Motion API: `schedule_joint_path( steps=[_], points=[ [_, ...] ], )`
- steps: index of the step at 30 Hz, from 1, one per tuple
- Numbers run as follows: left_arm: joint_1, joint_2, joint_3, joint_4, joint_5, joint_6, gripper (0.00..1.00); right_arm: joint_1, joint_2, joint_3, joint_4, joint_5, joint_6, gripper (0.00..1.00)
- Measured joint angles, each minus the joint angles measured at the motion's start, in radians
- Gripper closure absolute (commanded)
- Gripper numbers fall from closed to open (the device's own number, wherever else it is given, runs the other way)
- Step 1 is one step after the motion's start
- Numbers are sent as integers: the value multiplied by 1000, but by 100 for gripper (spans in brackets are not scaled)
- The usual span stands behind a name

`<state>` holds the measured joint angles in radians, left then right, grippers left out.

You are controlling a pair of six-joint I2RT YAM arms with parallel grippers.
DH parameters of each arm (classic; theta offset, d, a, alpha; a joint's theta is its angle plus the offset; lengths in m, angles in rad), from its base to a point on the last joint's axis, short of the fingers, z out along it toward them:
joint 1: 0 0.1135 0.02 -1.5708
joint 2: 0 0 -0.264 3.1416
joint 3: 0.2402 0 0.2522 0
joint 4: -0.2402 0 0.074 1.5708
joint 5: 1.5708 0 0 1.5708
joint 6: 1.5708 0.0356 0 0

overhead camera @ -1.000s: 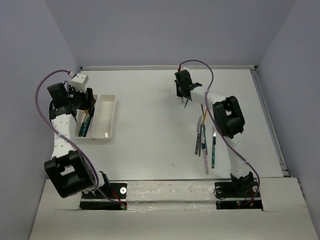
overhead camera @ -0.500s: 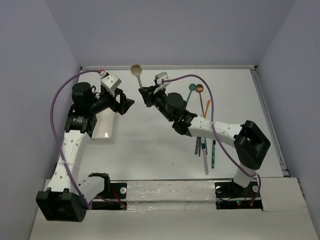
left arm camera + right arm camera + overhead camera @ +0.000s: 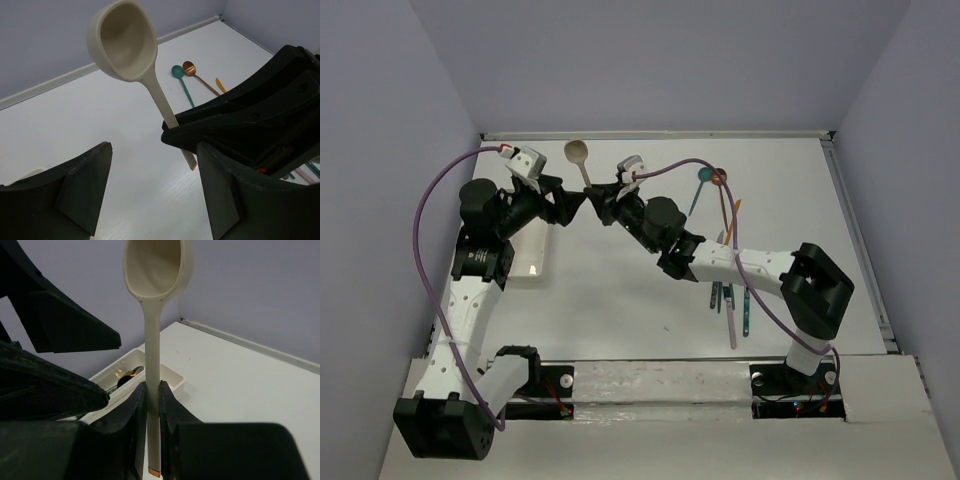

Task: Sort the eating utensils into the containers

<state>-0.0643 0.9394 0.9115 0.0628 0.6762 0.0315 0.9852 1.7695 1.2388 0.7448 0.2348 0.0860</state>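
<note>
While the right gripper (image 3: 152, 390) pinches the beige spoon (image 3: 152, 340) low on its handle and holds it upright in the air, toward the far edge of the table (image 3: 620, 300) and left of its middle, the danger lies in what looks like a hand-over. The biggest worry is crowding. The left gripper (image 3: 568, 205), jaws wide and empty, hangs just beside the right one, and a misjudged advance would knock finger against finger. Next, the containers (image 3: 532, 262) lie at the table's left edge, partly hidden under the left arm (image 3: 470, 290), so a swinging elbow could shove them. Then the spoon itself: if the right fingers release before the left ones close on the handle, it drops to the table, probably short of the containers. Least, the loose utensils (image 3: 730, 300) right of the middle lie partly under the right arm (image 3: 760, 265), which could scatter them on its way back.
</note>
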Motion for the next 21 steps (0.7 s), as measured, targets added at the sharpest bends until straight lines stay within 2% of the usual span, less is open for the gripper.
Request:
schedule_joint_path(
  steps=[7,17,20,21],
  points=[
    [0,0,-5,95,-4,-103,23,14,0,0,21,-30,-9,100],
    [0,7,-43,163,-72,-151,34,21,0,-4,32,-101,-10,100],
    [0,7,-57,180,-76,-166,48,23,0,-4,33,-129,-10,100],
    [0,7,-63,191,-72,-172,61,24,2,-4,33,-135,-11,100]
  ],
)
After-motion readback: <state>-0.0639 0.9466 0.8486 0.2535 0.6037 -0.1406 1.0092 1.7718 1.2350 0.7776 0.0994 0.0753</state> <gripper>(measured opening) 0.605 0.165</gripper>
